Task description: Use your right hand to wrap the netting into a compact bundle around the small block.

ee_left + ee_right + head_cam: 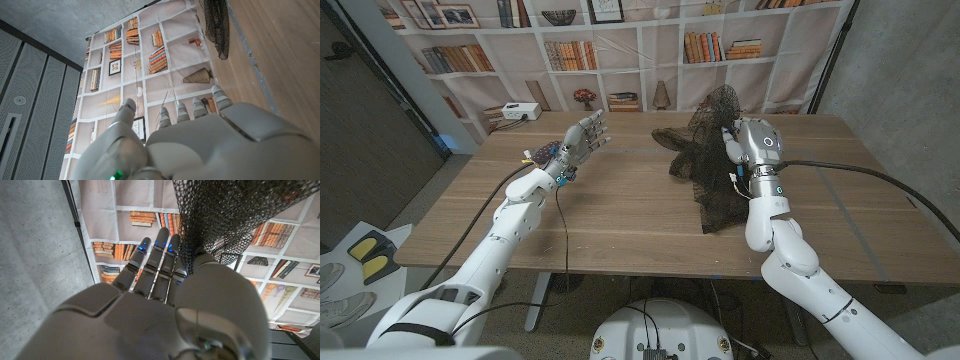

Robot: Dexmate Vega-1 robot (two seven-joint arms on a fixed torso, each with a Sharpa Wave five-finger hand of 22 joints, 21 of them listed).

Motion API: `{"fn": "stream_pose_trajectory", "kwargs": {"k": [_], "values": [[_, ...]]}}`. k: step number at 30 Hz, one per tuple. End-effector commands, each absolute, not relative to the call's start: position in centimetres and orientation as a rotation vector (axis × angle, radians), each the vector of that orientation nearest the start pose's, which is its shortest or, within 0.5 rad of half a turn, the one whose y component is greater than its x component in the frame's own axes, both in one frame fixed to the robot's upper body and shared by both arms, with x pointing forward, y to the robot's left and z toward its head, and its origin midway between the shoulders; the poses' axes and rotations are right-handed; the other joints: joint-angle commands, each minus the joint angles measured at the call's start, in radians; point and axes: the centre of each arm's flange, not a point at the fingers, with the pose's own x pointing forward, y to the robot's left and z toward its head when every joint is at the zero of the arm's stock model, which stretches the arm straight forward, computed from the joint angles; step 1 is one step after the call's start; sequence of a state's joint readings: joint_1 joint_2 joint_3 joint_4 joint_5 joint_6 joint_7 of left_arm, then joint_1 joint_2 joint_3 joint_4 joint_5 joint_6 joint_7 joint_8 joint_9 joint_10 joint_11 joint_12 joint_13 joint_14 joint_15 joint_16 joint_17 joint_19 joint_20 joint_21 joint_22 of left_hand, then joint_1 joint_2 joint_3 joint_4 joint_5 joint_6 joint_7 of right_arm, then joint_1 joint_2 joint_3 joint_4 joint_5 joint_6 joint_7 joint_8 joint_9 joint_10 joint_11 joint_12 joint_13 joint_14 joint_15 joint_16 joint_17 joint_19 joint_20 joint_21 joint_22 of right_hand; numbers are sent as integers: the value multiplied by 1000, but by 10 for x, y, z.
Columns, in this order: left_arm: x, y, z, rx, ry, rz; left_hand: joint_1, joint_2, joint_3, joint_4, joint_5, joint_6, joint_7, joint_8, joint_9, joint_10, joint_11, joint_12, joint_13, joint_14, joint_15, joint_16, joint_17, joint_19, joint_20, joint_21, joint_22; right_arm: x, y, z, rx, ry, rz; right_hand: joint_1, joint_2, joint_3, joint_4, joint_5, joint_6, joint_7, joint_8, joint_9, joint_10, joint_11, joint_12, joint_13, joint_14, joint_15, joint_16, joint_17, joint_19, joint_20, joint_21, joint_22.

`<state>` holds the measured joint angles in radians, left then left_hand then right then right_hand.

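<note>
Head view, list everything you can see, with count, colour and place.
Netting: one, black, draped from the raised right hand down to the table's right half.
White box: one, at the table's far left edge.
Table: one, light wood, centre.
Bookshelf backdrop: one, printed, behind the table.
Small block: cannot be made out.
Left hand: one, grey, raised over the table's left, fingers apart, holding nothing.
Right hand: one, grey, raised, holds the netting.

Even, soft indoor light falls from above, leaving faint shadows on the desk (pixel 620 215) and no glare. The head view bows straight lines towards its edges. Both wrist views show their own nearby hand sharp; the backdrop is sharp too.
</note>
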<state>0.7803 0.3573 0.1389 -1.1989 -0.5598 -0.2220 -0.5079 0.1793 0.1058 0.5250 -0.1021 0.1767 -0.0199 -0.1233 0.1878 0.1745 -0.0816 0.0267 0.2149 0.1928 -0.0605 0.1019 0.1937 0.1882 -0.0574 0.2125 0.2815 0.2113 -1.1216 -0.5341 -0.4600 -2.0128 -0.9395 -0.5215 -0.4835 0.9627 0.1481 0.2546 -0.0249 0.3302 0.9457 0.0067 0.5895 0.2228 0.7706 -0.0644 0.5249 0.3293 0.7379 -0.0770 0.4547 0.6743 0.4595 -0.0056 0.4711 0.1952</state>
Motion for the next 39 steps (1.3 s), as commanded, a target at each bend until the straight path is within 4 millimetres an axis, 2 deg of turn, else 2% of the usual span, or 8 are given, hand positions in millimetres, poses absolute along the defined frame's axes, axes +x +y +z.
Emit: {"fn": "stream_pose_trajectory", "kwargs": {"k": [1, 16, 28, 29, 31, 33, 37, 39], "values": [[646, 291, 1, -26, -658, -480, -12, -1, 10, 1, 2, 7, -2, -2, 5, -1, -3, -1, 3, 8, 4, 0, 1, 2, 1, -3, 3, 551, -197, 23, -1360, -685, -602, 38, 26, 11, 1, -8, 16, -15, 7, -3, -6, 3, -7, -2, -7, -132, -7, 4, 2, 14, 5, 3], [638, 293, -1, -24, -662, -464, -13, -2, 10, 0, 2, 6, -4, -2, 5, -2, -4, -1, 3, 7, 4, 0, 1, 3, 1, -3, 3, 585, -206, 28, -1468, -542, -678, 36, 21, 14, 0, -22, 19, -12, 6, -12, 0, -6, -13, -7, -6, -135, -8, 11, -4, 14, 6, 3], [637, 289, 0, -22, -667, -466, -13, -4, 10, -1, 2, 7, -3, -2, 5, -2, -3, -1, 3, 7, 2, 0, 1, 3, 1, -4, 3, 599, -221, 16, -1582, -308, -730, 42, 13, 18, -9, -30, 19, -17, 7, -11, -11, -8, -22, -9, -11, -133, -14, 13, -3, 18, 9, 3], [637, 288, 0, -23, -667, -467, -13, -4, 10, -1, 2, 7, -3, -2, 5, -2, -3, -1, 3, 7, 3, 0, 1, 3, 1, -4, 3, 600, -221, 16, -1582, -292, -726, 36, -9, 10, -15, -38, -46, -43, -22, -16, -42, -2, -40, -15, -33, -124, -28, 12, -21, 31, 3, 2], [637, 287, 0, -21, -667, -466, -13, -4, 10, -1, 2, 6, -4, -2, 5, -1, -2, -1, 3, 7, 3, 0, 1, 4, 1, -4, 3, 600, -222, 14, -1590, -253, -726, 25, -31, 5, -20, -44, -96, -53, -50, -22, -92, -3, -67, -22, -61, -116, -52, 0, -31, 42, 0, 1], [638, 286, 1, -21, -665, -470, -13, -5, 10, -2, 2, 6, -4, -2, 5, -1, -3, -1, 3, 8, 3, 0, 1, 4, 1, -4, 3, 599, -223, 13, -1600, -226, -728, 18, -52, 5, -34, -41, -215, -92, -114, -27, -186, -1, -120, -35, -113, -110, -94, -23, -58, 47, -10, 0], [639, 285, 2, -19, -666, -470, -13, -5, 10, -2, 2, 5, -5, -2, 5, -2, -3, -1, 3, 7, 3, 0, 1, 4, 1, -4, 3, 597, -224, 13, -1620, -193, -723, 1, -107, -6, -60, -21, -427, -118, -227, -24, -346, -2, -204, -45, -208, -85, -158, -55, -103, 68, -34, -3], [639, 284, 2, -16, -666, -472, -14, -5, 10, -2, 2, 4, -6, -3, 5, -2, -3, -1, 3, 7, 3, -1, 1, 4, 1, -4, 3, 597, -225, 14, -1631, -174, -718, -20, -122, -17, -57, -13, -495, -121, -264, -23, -398, 2, -231, -46, -252, -66, -177, -59, -121, 76, -44, -4]]}}
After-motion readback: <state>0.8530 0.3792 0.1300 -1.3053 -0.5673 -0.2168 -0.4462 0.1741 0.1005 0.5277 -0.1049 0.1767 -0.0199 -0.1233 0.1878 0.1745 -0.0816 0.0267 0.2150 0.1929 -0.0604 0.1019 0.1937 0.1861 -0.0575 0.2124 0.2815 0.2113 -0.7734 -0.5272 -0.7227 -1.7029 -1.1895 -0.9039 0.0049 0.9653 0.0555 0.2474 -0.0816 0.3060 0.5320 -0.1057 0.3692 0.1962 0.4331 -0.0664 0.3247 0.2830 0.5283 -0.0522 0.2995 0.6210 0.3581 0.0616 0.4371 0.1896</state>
